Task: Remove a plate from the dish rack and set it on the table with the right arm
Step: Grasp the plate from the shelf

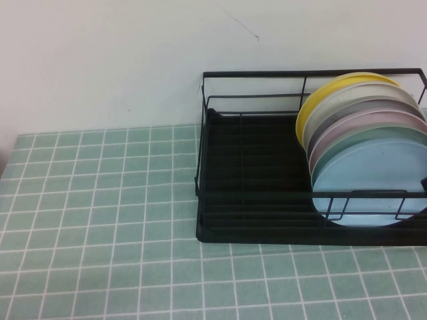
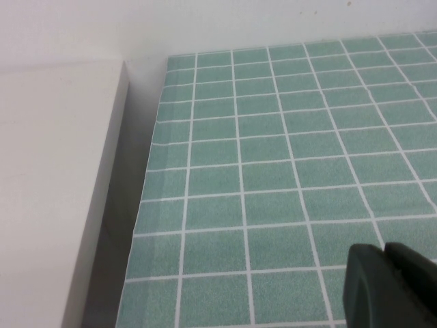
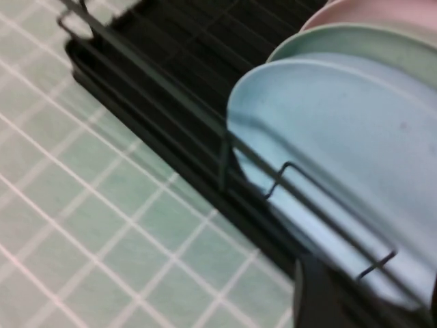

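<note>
Basically, the desk [image 1: 100, 220] of pale-green tiles carries everything, with plenty of bare tile as drop space for a plate. The dish rack [image 1: 253, 167], black wire over a slatted base, sits on it, and the right wrist view puts its front rail just ahead of the right tool [image 3: 362, 304]. The plates stand on edge in a leaning row at one end of the rack, probably so the rails keep them upright and each rim can be pinched from above or the front.

The light-blue plate [image 1: 363, 183] is the frontmost, so it's the easiest pull; it sits behind the front rail, very close to the right tool, still in the rack. The mint-green plate [image 3: 355, 41] is right behind it, the pink plate [image 3: 382, 10] behind that, with grey, white and yellow ones further back in the high view.

The right tool shows only as dark blurred shapes at the frame edge, just short of the rack; can't tell if it's released or clenched, and it isn't grasping the plate. The left tool [image 2: 392, 283] hangs over bare tile near the desk edge, away from the rack, likely parked; its two dark tips look pressed together, clenched on nothing.

Hidden: both arms are absent from the high view, the rack's far end and the blue plate's right edge are cut off, and the rear plates are mostly covered.
</note>
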